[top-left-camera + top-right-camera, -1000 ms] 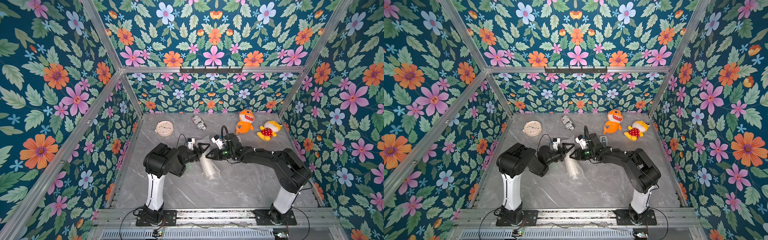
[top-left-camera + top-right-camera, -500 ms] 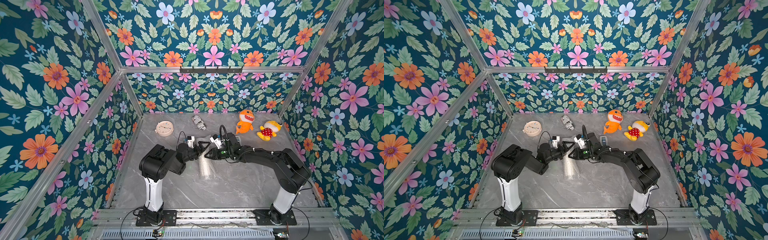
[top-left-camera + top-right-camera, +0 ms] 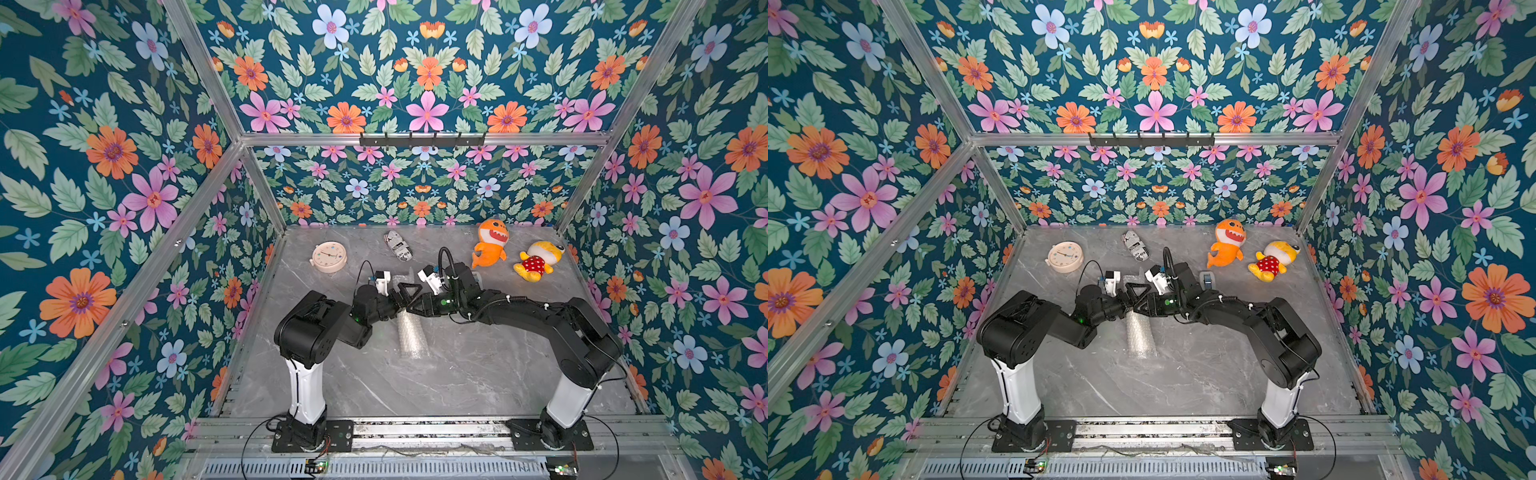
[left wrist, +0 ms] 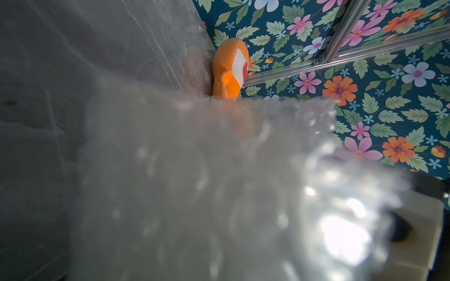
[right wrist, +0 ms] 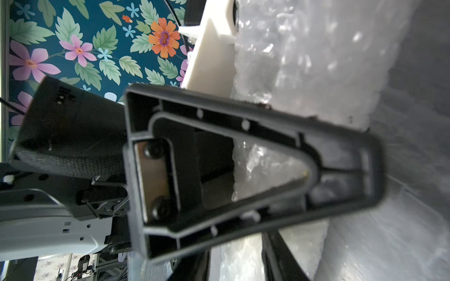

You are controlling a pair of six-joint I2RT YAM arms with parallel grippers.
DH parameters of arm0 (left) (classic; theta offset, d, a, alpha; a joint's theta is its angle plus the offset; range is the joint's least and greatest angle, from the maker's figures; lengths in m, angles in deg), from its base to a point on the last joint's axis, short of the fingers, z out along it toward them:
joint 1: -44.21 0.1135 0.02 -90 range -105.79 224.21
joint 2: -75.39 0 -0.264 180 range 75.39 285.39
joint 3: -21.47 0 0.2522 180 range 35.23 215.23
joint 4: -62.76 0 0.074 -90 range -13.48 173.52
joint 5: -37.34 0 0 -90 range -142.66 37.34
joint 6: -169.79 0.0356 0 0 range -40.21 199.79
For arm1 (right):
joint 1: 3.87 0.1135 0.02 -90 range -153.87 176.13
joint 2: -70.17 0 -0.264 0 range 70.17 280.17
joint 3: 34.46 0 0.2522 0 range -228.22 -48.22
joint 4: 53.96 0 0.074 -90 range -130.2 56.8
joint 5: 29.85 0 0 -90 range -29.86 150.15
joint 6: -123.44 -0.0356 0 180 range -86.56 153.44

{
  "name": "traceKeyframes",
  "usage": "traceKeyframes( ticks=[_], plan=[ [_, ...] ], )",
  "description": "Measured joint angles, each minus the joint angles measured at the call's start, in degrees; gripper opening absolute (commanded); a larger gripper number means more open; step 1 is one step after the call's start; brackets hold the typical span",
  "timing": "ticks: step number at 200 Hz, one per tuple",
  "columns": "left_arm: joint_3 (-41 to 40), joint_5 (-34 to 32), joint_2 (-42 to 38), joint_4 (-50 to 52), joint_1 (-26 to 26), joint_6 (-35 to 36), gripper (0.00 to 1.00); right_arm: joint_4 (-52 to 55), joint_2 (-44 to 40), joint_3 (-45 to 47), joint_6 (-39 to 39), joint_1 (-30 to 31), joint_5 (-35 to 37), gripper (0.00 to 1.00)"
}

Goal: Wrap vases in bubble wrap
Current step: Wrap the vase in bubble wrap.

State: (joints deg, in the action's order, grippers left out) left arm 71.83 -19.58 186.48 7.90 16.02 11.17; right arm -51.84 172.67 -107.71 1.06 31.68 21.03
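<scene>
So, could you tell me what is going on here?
The left pincer and right pincer meet at the far end of a rolled tube of bubble wrap lying on the table. The left one is wide open; the right one's grip is unclear. No vase is visible; it may be inside the roll.

Both top views look steeply down from high above the front rail (image 3: 415,430) toward the back wall (image 3: 415,187), far enough off to hold the whole counter (image 3: 457,374); they share nearly everything. The left wrist view sits very close to the bubble wrap (image 4: 194,182), which blurs, and faces the orange plush (image 4: 230,65) and the right arm's camera mount (image 4: 416,233). The right wrist view, equally near, faces back at the left arm's camera mount (image 5: 211,53).
</scene>
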Motion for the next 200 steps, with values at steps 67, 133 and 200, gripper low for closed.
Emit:
traceKeyframes(
  ticks=[67, 133, 200],
  plan=[
    [-0.1, -0.8, 1.2, 1.4, -0.1, 0.0, 0.68, -0.3, 1.0, 0.1, -0.2, 0.2, 0.1, 0.36],
    [-0.4, 0.0, 0.7, 1.4, -0.3, 1.0, 0.58, 0.2, -2.6, 1.0, 0.7, 0.1, -0.3, 0.44],
    [0.9, 0.3, -0.2, 1.3, -0.3, 0.9, 0.57, 2.0, -9.3, 9.6, 1.5, -9.2, -2.8, 0.96]
  ],
)
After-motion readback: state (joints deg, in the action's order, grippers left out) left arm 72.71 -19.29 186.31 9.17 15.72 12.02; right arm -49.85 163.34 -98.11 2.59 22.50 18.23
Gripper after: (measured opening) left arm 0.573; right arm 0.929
